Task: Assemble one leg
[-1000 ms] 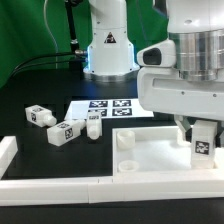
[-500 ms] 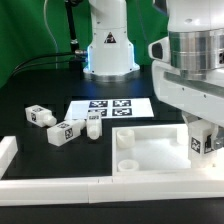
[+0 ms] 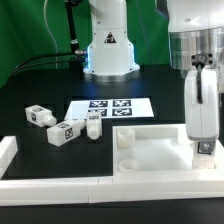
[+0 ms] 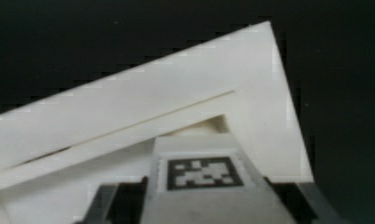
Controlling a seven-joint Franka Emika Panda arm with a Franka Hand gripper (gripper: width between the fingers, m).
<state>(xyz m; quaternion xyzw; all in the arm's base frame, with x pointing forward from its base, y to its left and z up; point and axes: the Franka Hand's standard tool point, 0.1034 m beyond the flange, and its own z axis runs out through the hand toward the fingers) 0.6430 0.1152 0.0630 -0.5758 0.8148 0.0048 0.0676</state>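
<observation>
My gripper (image 3: 201, 128) is shut on a leg (image 3: 203, 148), a small white post with a black-and-white tag. It holds the leg upright on the right part of the large white panel (image 3: 150, 150), its lower end in the panel's corner socket. In the wrist view the leg (image 4: 205, 170) stands between my dark fingers (image 4: 116, 203), with the panel's corner (image 4: 184, 95) beyond it. Three more legs (image 3: 40, 115) (image 3: 62, 131) (image 3: 92, 125) lie loose on the black table at the exterior view's left.
The marker board (image 3: 108, 108) lies flat behind the panel. The arm's white base (image 3: 108, 45) stands at the back. A white rail (image 3: 50, 185) runs along the front, with a raised end at the left (image 3: 8, 150). Round sockets (image 3: 126, 140) show on the panel.
The hand has turned about its upright axis, so its narrow white side now faces the camera. The leg stays in the grip and is in about the same place on the panel.
</observation>
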